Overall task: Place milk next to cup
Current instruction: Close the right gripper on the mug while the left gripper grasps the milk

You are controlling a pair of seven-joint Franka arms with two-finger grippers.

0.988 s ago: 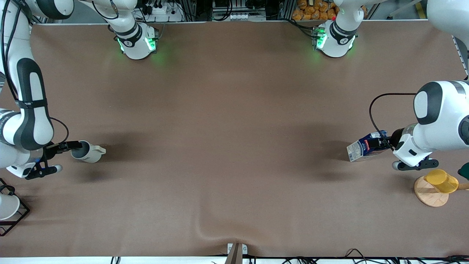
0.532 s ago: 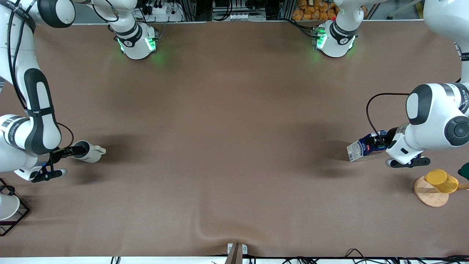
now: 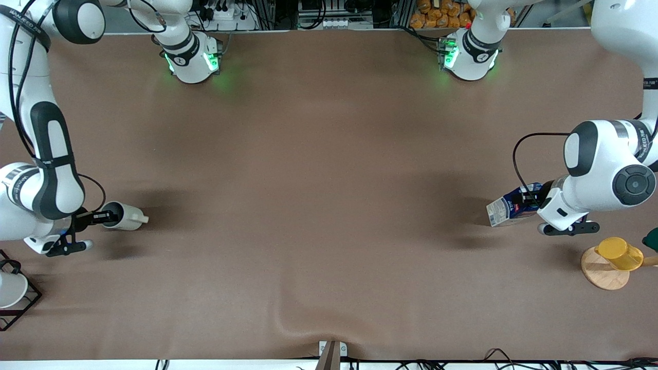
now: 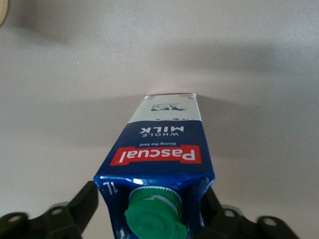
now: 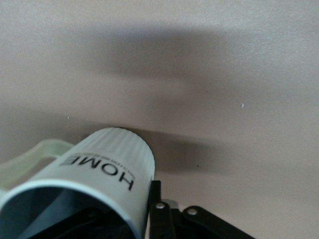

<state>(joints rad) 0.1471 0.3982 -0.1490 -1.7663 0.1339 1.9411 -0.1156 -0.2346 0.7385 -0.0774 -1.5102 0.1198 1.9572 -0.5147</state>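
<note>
Left end effector [image 3: 525,202] sits at the left arm's end of the table [image 3: 329,205], clamped on a Pascual whole milk carton [image 3: 509,208]. Carton is upright, w/ its green round cap [image 4: 153,215] at the end effector and its white end pointing down at the table. In left wrist view a black finger [image 4: 82,206] presses each side of the blue carton just beside the cap; red Pascual label [image 4: 155,155] is in view. Whether the carton's low end touches the table or hangs just clear of it can't be told.

Right end effector [image 3: 97,217] is at the right arm's end of the table, closed on the rim of an off-white "HOME" mug [image 3: 123,217]. Mug is upright, grey inside toward the end effector, base down toward the table. In right wrist view the mug [image 5: 94,184] shows ribbed wall, handle [image 5: 30,162] off to one side, one finger [image 5: 154,209] against the outer wall by the rim.

Mug and carton are well apart, at the table's two ends.

Near the left end effector, nearer the front camera: yellow cup [image 3: 619,253] on a round wooden base [image 3: 604,272]. Near the right end effector, also nearer the camera: white cup [image 3: 11,289] in a black wire rack [image 3: 23,303].
</note>
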